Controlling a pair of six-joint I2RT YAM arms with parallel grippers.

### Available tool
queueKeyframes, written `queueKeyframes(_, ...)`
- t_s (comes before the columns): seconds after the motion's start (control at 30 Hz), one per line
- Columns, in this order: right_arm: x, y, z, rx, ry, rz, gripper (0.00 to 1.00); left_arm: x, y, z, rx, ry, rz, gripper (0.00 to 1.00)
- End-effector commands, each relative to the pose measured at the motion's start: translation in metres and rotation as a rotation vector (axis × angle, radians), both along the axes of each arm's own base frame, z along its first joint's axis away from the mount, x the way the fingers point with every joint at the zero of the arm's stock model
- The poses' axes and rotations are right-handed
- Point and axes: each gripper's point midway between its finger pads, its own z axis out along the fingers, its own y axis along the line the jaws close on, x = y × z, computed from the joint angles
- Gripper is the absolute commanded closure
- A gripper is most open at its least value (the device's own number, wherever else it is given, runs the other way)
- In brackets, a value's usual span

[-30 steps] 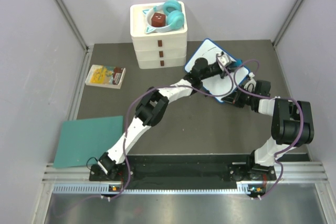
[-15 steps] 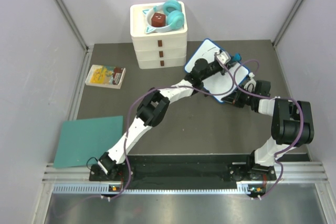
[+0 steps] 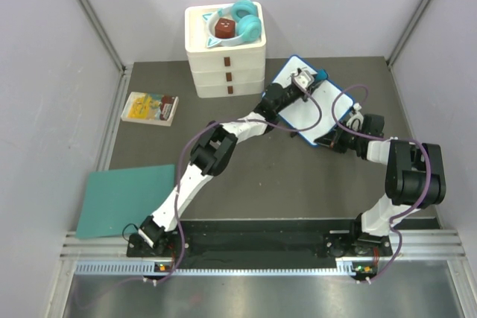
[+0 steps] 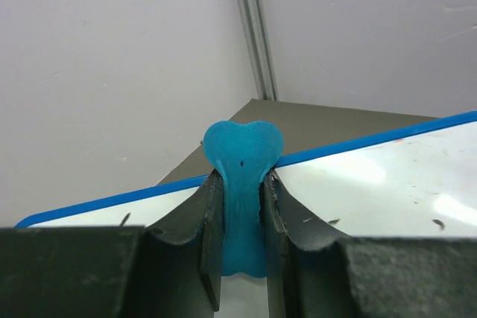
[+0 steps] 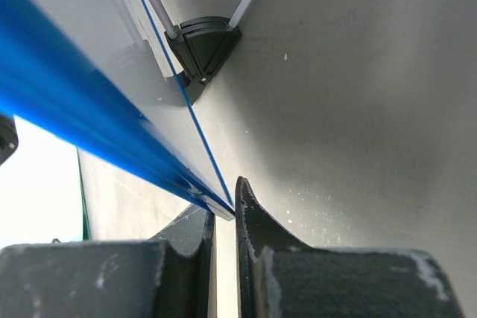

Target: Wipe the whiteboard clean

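Top external view, starting at the near edge: both arm bases sit bolted on a rail, and a flat teal sheet (image 3: 123, 199) lies at the near left of the dark counter (image 3: 246, 176), partly over its edge. The left arm stretches diagonally far and to the right, while the right arm folds back on itself at the right side.

Farther in, the right tool (image 3: 332, 139) meets the near corner of the whiteboard (image 3: 332, 106), which lies turned at an angle on the right half of the counter, just right of the drawer box. Right wrist view shows that tool (image 5: 223, 217) narrowed to a slit, pinching the thin blue rim of the whiteboard (image 5: 74, 117); one black foot (image 5: 201, 46) shows under the board's corner.

The left tool (image 3: 302, 81) is over the board's far part. Left wrist view shows it (image 4: 242, 184) clamped narrow on a blue eraser (image 4: 242, 147), whose rounded end sticks out past the fingertips, above the whiteboard (image 4: 373, 176); a few small dark flecks dot the white surface. Whether the eraser touches the board I cannot tell.

At mid-left lies a small yellow booklet (image 3: 150, 107). Farthest back stands the white drawer box (image 3: 226, 68), with teal headphones (image 3: 244, 24) and a small reddish-brown object (image 3: 223, 29) on top.
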Motion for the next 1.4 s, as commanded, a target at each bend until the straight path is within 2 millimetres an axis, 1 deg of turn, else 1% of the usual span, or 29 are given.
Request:
queueKeyframes(0.0, -0.075, 0.028, -0.036, 0.035, 0.262, 0.131, 1.00, -0.055, -0.040, 0.011, -0.011, -0.001, -0.156, 0.97)
queueKeyframes(0.03, -0.075, 0.028, -0.036, 0.035, 0.262, 0.131, 1.00, -0.065, -0.049, 0.009, -0.001, 0.000, -0.185, 0.97)
queueKeyframes(0.1, -0.075, 0.028, -0.036, 0.036, 0.262, 0.132, 1.00, -0.075, -0.055, 0.009, -0.003, -0.007, -0.205, 0.97)
queueKeyframes(0.13, -0.075, 0.028, -0.036, 0.036, 0.260, 0.132, 1.00, -0.086, -0.060, 0.010, -0.011, -0.016, -0.226, 0.97)
queueKeyframes(0.23, -0.075, 0.028, -0.036, 0.036, 0.260, 0.132, 1.00, -0.099, -0.068, 0.007, -0.007, -0.003, -0.254, 0.97)
queueKeyframes(0.37, -0.075, 0.028, -0.036, 0.036, 0.260, 0.132, 1.00, -0.113, -0.071, -0.002, 0.013, 0.011, -0.269, 0.97)
queueKeyframes(0.47, -0.075, 0.028, -0.036, 0.036, 0.260, 0.132, 1.00, -0.113, -0.068, -0.006, 0.020, 0.002, -0.254, 0.97)
queueKeyframes(0.57, -0.075, 0.028, -0.036, 0.036, 0.259, 0.132, 1.00, -0.092, -0.057, -0.002, 0.020, -0.027, -0.147, 0.97)
queueKeyframes(0.6, -0.075, 0.028, -0.036, 0.035, 0.256, 0.132, 1.00, -0.077, -0.049, -0.001, 0.015, -0.014, -0.097, 0.97)
queueKeyframes(0.63, -0.075, 0.028, -0.036, 0.035, 0.256, 0.132, 1.00, -0.069, -0.045, -0.002, 0.012, -0.006, -0.078, 0.97)
queueKeyframes(0.67, -0.075, 0.028, -0.036, 0.035, 0.256, 0.132, 1.00, -0.061, -0.040, 0.004, 0.001, -0.009, -0.058, 0.98)
queueKeyframes(0.7, -0.075, 0.028, -0.036, 0.035, 0.258, 0.132, 1.00, -0.045, -0.028, 0.005, -0.006, -0.001, -0.014, 0.98)
queueKeyframes(0.77, -0.075, 0.028, -0.036, 0.035, 0.258, 0.132, 1.00, -0.030, -0.017, 0.008, -0.017, -0.002, 0.033, 0.97)
queueKeyframes(0.8, -0.075, 0.028, -0.035, 0.036, 0.256, 0.133, 1.00, -0.018, -0.006, 0.009, -0.026, 0.001, 0.068, 0.97)
queueKeyframes(0.87, -0.075, 0.028, -0.035, 0.037, 0.257, 0.132, 1.00, -0.005, 0.004, 0.009, -0.031, 0.007, 0.100, 0.97)
queueKeyframes(0.9, -0.076, 0.028, -0.035, 0.037, 0.259, 0.132, 1.00, 0.004, 0.014, 0.007, -0.033, 0.008, 0.126, 0.97)
queueKeyframes(0.97, -0.075, 0.028, -0.035, 0.036, 0.256, 0.132, 1.00, 0.015, 0.023, 0.005, -0.029, 0.012, 0.153, 0.97)
queueKeyframes(1.0, -0.075, 0.028, -0.035, 0.037, 0.256, 0.134, 1.00, 0.023, 0.031, 0.003, -0.025, 0.010, 0.171, 0.97)
queueKeyframes(1.07, -0.075, 0.028, -0.035, 0.037, 0.255, 0.134, 1.00, 0.035, 0.041, -0.002, -0.027, 0.022, 0.198, 0.97)
queueKeyframes(1.1, -0.075, 0.028, -0.035, 0.037, 0.256, 0.134, 1.00, 0.044, 0.050, -0.003, -0.033, 0.031, 0.219, 0.97)
queueKeyframes(1.17, -0.075, 0.028, -0.035, 0.037, 0.256, 0.134, 1.00, 0.055, 0.059, -0.004, -0.050, 0.044, 0.243, 0.97)
queueKeyframes(1.2, -0.075, 0.029, -0.035, 0.038, 0.257, 0.133, 1.00, 0.062, 0.067, -0.006, -0.058, 0.052, 0.256, 0.97)
queueKeyframes(1.23, -0.075, 0.028, -0.035, 0.037, 0.255, 0.134, 1.00, 0.066, 0.068, -0.005, -0.062, 0.052, 0.261, 0.97)
queueKeyframes(1.27, -0.075, 0.028, -0.035, 0.037, 0.254, 0.134, 1.00, 0.072, 0.075, -0.006, -0.068, 0.059, 0.272, 0.97)
queueKeyframes(1.37, -0.075, 0.029, -0.035, 0.037, 0.253, 0.136, 1.00, 0.081, 0.082, -0.006, -0.083, 0.062, 0.284, 0.96)
